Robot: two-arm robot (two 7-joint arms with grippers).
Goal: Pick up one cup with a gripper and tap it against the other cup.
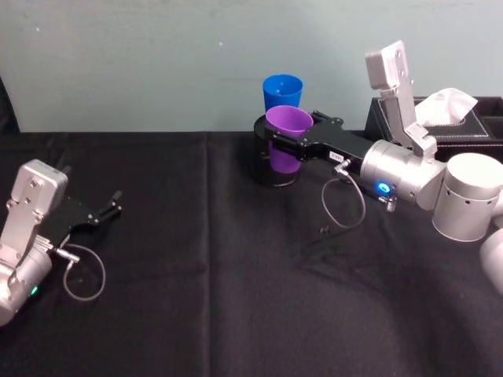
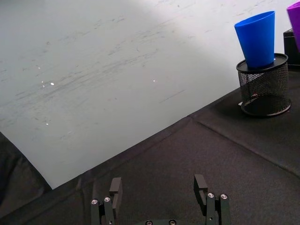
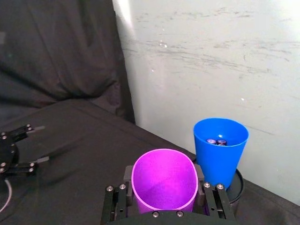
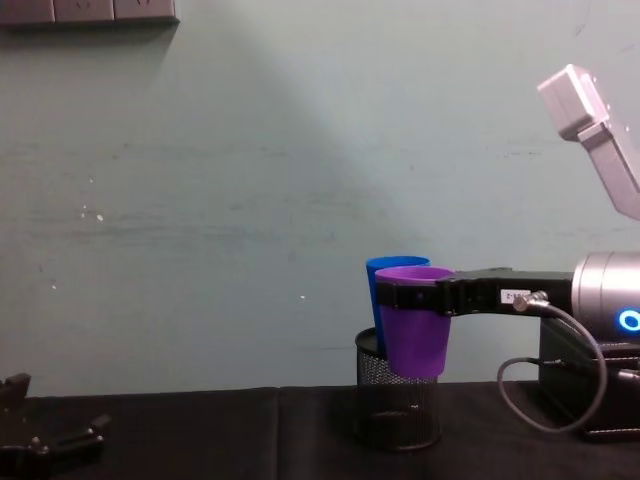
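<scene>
Within the right claw [image 1: 277,146], purple cup [image 1: 289,122] hovers beside blue cup [image 1: 283,91].

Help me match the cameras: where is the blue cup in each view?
Head view: blue cup at top centre, behind the purple cup.
Left wrist view: standing in the mesh holder.
Right wrist view: just beyond the purple cup.
Chest view: centre, mostly hidden behind the purple cup.
Shared landmark: the mesh holder beneath it.
</scene>
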